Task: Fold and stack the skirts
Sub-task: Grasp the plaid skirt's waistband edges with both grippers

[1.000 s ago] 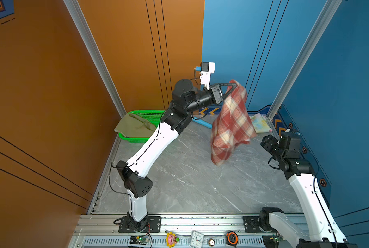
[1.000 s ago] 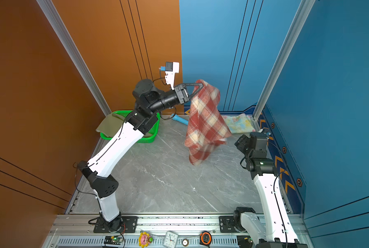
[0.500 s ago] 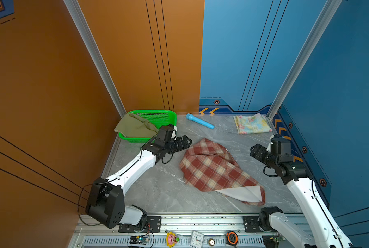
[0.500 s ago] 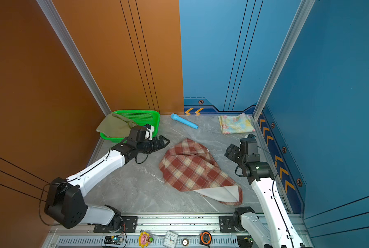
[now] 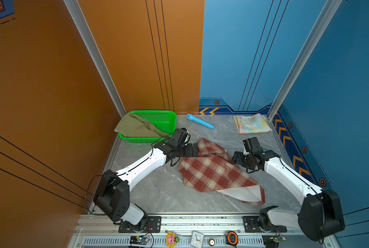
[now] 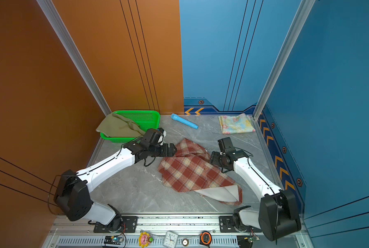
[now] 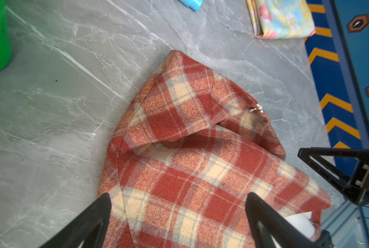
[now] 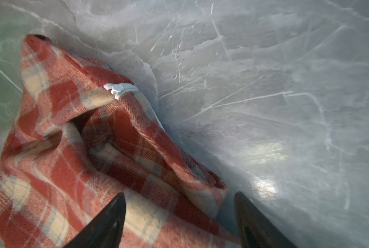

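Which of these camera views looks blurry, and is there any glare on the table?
The right wrist view is the soft one: the plaid skirt looks smeared, and the marble table is washed out, with two bright glare patches on it. The left wrist view is crisp enough to show the skirt's weave. Both top views are sharp and evenly lit.

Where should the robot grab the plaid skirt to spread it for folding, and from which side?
Probably the humped far end of the plaid skirt, by the zipper pull. It arches off the table there, leaving a fold to pinch; the rest lies flat. Come in low from either side: the left tool and right tool flank it, both open.
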{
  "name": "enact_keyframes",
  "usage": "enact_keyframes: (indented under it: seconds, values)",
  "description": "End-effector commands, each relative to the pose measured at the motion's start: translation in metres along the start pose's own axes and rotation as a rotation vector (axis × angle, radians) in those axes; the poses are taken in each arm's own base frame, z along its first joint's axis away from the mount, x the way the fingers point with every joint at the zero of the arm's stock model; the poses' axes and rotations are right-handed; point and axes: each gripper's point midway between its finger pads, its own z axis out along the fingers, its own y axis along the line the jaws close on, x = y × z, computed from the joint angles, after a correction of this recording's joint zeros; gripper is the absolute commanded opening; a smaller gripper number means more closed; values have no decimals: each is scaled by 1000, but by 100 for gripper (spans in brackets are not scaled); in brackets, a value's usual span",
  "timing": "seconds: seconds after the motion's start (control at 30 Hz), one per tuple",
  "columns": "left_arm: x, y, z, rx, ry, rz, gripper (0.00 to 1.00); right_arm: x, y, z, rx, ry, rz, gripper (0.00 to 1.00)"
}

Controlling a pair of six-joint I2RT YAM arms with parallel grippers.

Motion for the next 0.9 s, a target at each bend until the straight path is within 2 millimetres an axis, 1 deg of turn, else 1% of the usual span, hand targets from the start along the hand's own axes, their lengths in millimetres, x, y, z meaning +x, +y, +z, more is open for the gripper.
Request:
enact_keyframes:
  seconds: [0.0,0.03,0.1,0.13,0.17,0.2,0.23,0.27,0.3,0.33,0.37,0.4,0.5,0.57,0.67,0.73,0.77,0.8,0.87]
  values:
    - [-7,-4,10,-50,14,78,99,-16,24,11,-79,-20,-61,79]
    - [-8,-6,14,-46,21,79,99,-16,27,18,-85,-18,-73,79]
    - [-9,-9,22,-41,33,78,99,-18,29,38,-79,-3,-86,79]
    - [-11,-9,24,-41,35,78,99,-19,31,47,-84,7,-94,77]
    - [-12,-9,26,-43,35,78,99,-23,33,57,-79,13,-108,71]
    - [-14,-9,26,-43,32,79,99,-26,36,63,-79,11,-126,66]
    - [-16,-8,26,-43,29,77,99,-31,38,66,-61,-8,-151,54]
    - [-18,-6,24,-43,25,72,99,-36,41,63,-44,-36,-178,36]
    - [-21,-4,23,-46,20,69,99,-40,47,57,-47,-65,-207,21]
    - [-23,-2,20,-51,13,64,100,-46,54,45,-48,-108,-234,6]
    - [-25,2,17,-61,7,58,100,-52,61,31,-49,-157,-253,0]
    - [-27,6,14,-70,0,54,100,-54,68,18,-62,-188,-273,0]
    - [-36,17,1,-83,-32,30,100,-65,91,-34,-104,-288,-328,0]
    - [-41,25,-9,-95,-58,13,99,-73,104,-76,-128,-370,-362,0]
    - [-50,33,-24,-106,-101,-3,99,-80,117,-128,-158,-465,-397,0]
    - [-55,35,-32,-109,-122,-7,99,-80,124,-154,-190,-509,-412,0]
    - [-56,36,-35,-111,-130,-8,98,-80,125,-162,-201,-520,-408,0]
    - [-57,35,-37,-109,-136,-8,98,-79,125,-164,-204,-517,-403,0]
    - [-58,35,-41,-107,-145,-8,98,-74,126,-162,-211,-494,-413,0]
